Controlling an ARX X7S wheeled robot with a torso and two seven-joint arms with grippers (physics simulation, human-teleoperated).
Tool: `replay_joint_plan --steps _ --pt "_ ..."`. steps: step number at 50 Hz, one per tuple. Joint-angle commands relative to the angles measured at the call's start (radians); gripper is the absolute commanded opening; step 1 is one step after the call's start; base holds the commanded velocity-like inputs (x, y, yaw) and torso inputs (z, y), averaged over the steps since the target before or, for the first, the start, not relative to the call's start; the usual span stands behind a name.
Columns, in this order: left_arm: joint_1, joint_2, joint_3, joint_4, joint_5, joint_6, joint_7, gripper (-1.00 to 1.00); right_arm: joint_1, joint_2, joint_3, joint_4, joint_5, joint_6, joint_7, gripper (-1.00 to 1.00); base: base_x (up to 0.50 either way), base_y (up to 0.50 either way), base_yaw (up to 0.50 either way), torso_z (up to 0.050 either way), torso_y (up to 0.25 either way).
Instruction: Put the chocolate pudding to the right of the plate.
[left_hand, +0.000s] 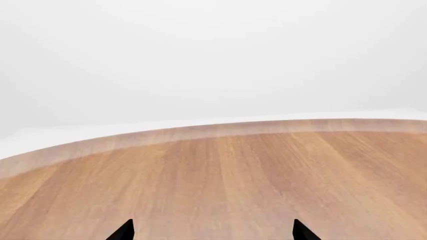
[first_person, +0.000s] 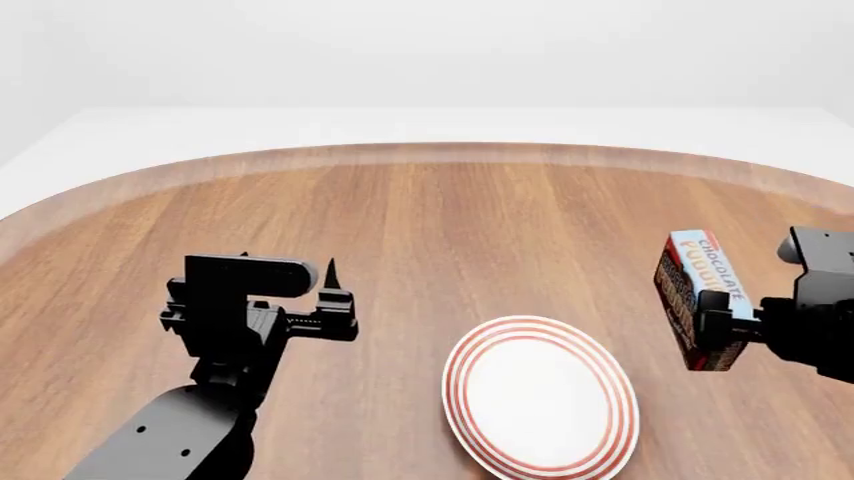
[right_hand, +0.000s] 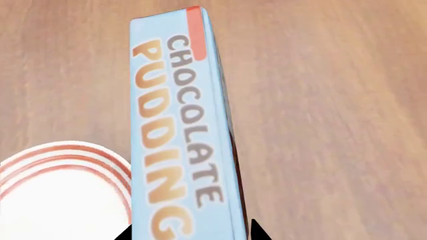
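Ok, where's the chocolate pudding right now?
In the head view the chocolate pudding is at the right, clamped in the right gripper, just right of the plate and apparently above the table.

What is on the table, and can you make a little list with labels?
table: round, wooden
plate: white with red rings, near front edge
pudding: blue-topped box, held by right hand, to the plate's right
right hand: shut on pudding
left hand: open, holding nothing, left of plate
pudding on table yet: cannot tell
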Motion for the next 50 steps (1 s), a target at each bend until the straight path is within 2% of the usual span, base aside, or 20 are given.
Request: replay_joint_plan --steps 1,30,50 --pt "0.004 -0.004 0.001 -0.002 -0.003 0.006 -0.003 1.0 -0.032 0.003 -0.015 0.053 -0.035 -0.039 -0.015 -1.0 0.0 0.0 0.0 0.0 0.0" --pt "0.001 -0.01 0.007 0.0 -0.014 0.006 -0.01 1.0 -0.077 -0.041 -0.045 0.254 -0.097 -0.154 -0.058 -1.0 0.0 0.0 0.0 0.0 0.0" --pt "0.003 -0.015 0.009 -0.001 -0.021 0.013 -0.014 1.0 -0.09 -0.04 -0.033 0.258 -0.091 -0.161 -0.048 -1.0 0.0 0.0 0.0 0.0 0.0"
